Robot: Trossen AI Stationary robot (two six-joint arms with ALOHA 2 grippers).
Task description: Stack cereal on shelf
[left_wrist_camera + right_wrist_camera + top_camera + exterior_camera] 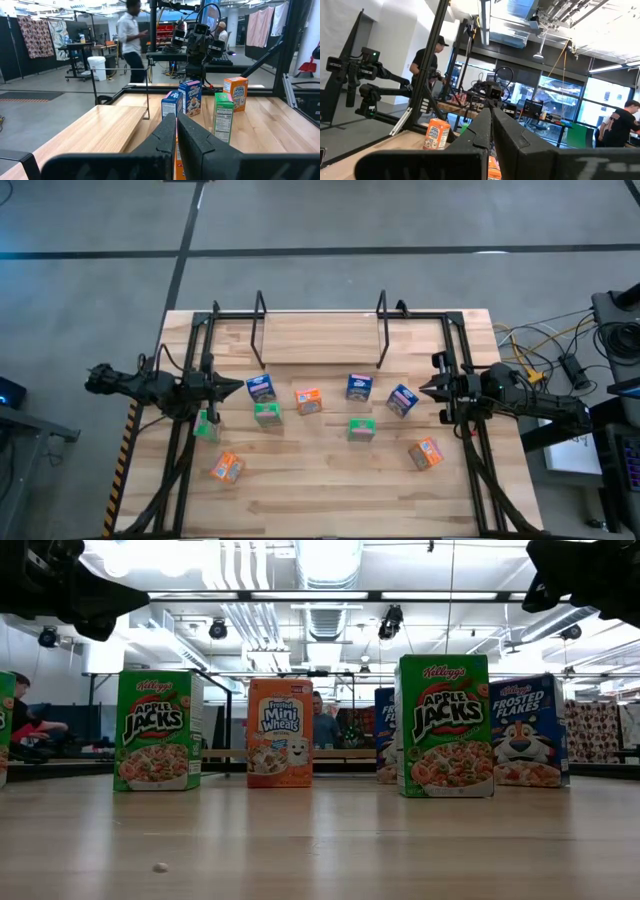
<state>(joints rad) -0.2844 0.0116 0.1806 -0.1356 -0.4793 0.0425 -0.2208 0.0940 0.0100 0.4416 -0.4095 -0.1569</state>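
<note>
1. Nine cereal boxes [308, 401] lie on the desk [330, 490], between both end effectors.
2. Left end effector [240, 389] is clenched, empty, beside a blue box [261, 388].
3. Right end effector [423, 390] is clenched, empty; the shelf [320, 330] stands beyond them.

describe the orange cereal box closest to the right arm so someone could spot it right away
On the wooden table, look toward the right arm's side, in front of the right gripper. The orange cereal box sits there tilted, apart from the rest; its nearest neighbours are a green box and a blue box.
</note>
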